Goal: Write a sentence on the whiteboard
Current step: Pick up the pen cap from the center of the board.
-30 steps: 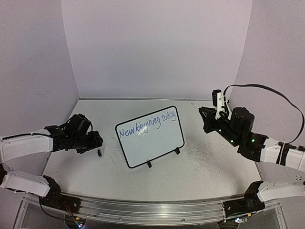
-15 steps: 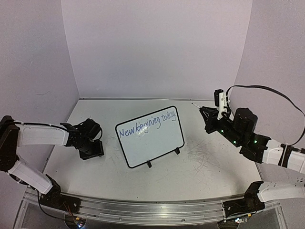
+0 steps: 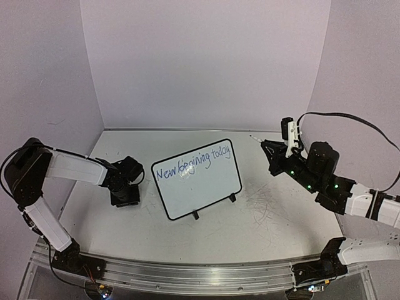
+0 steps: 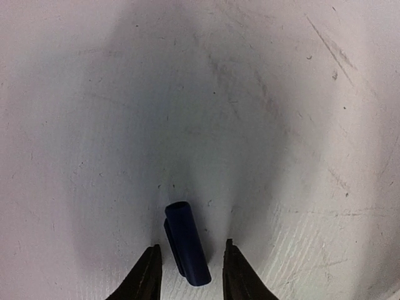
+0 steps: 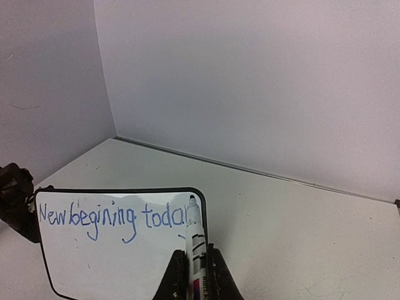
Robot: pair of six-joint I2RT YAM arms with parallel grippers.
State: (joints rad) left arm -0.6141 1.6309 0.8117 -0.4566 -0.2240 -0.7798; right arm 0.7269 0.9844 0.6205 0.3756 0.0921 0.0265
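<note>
Sentence (image 3: 194, 164) reads complete on the whiteboard (image 3: 203, 190), propped mid-table, so the step in hand is prob. fetching the blue cap (image 4: 187, 244) lying flat on the table (image 3: 262, 219) just left of the board. L gripper (image 4: 190, 247) hangs over it, jaws part-spread either side, not touching (cap lies skewed btw them). Best: rotate wrist square to the cap's long axis, centre, then pinch mid-body so it can't squirt out. R gripper (image 5: 194, 251), right of board, is pinching the uncapped marker (image 5: 195, 231); hold it steady for recapping.
</note>
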